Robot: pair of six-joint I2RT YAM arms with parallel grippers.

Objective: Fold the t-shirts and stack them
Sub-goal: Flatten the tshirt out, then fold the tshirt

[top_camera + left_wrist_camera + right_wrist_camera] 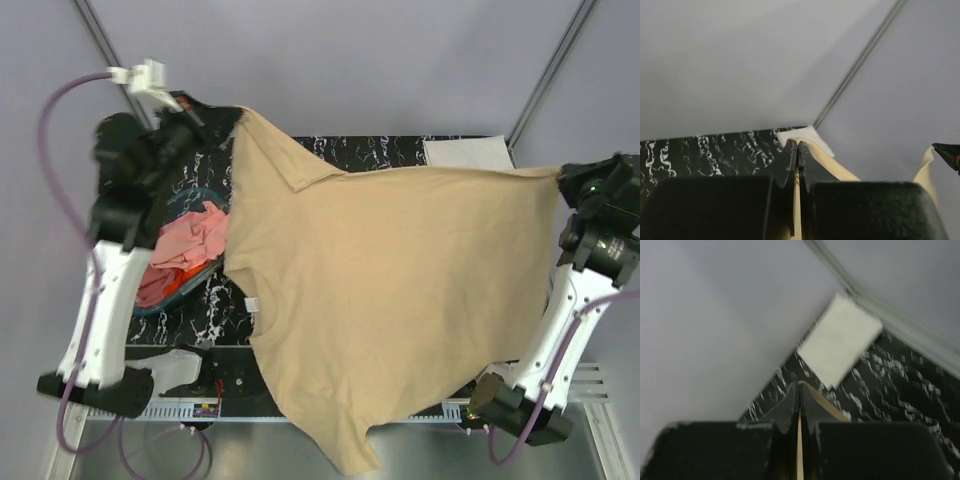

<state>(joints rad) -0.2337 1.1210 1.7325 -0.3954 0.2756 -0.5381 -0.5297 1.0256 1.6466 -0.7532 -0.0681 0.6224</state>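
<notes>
A tan t-shirt (pixel 390 290) hangs spread out in the air over the black marbled table (pixel 400 150), its small white neck label (pixel 252 303) on the left edge. My left gripper (pixel 232 118) is shut on the shirt's far left corner, and tan cloth (pixel 799 195) shows between its jaws. At the right, my right gripper (pixel 562 174) is shut on the opposite corner, with a strip of tan cloth (pixel 799 440) pinched in it. Pink and red t-shirts (pixel 185 250) lie bunched in a basket at the left. A folded white t-shirt (pixel 468 152) lies at the table's far right.
The translucent blue basket (pixel 160 300) stands on the left of the table under my left arm. A white part of the left arm shows near its base. The tan shirt's lower end (pixel 345 450) hangs past the table's near edge.
</notes>
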